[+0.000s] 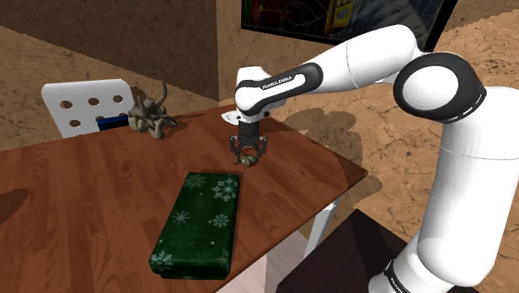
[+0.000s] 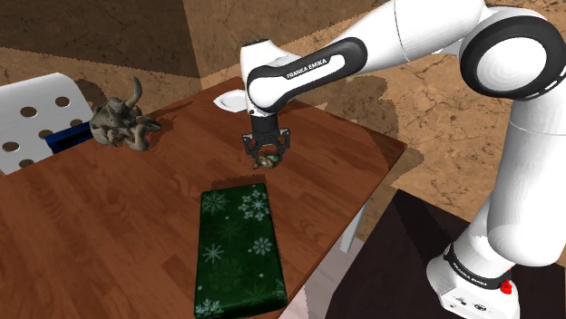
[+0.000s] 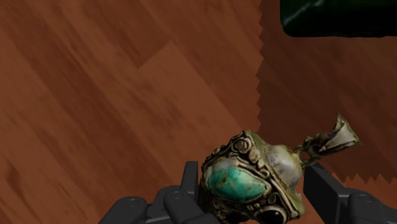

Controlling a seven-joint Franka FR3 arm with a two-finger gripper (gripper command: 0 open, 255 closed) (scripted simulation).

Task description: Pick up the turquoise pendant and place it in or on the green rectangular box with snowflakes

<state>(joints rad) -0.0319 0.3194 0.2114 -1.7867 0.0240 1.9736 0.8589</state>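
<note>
The surface is a reddish-brown table of broad wooden planks, standing on a mottled earth-brown floor, with a brown wall behind it that carries a dark framed picture. At the table's far side stands a white chair with round holes in its back. Beside the chair, on the wood, rests a grey tangled figurine next to a small blue object (too small to identify). The dark green rectangular box with pale snowflakes lies flat, reaching to the table's near edge. The white arm reaches over from its dark stand. Its all-black two-finger gripper points down over the table near the box's far short end, clear of the box. The fingers are clamped on the rounded pendant of tarnished olive-bronze metal. The wrist view shows its oval turquoise stone set in an ornate rim with small round studs, a paler domed patch beside the stone, and a flared loop that juts out past one finger. The pendant sits low over the wood, and I cannot tell whether it clears the table.
</note>
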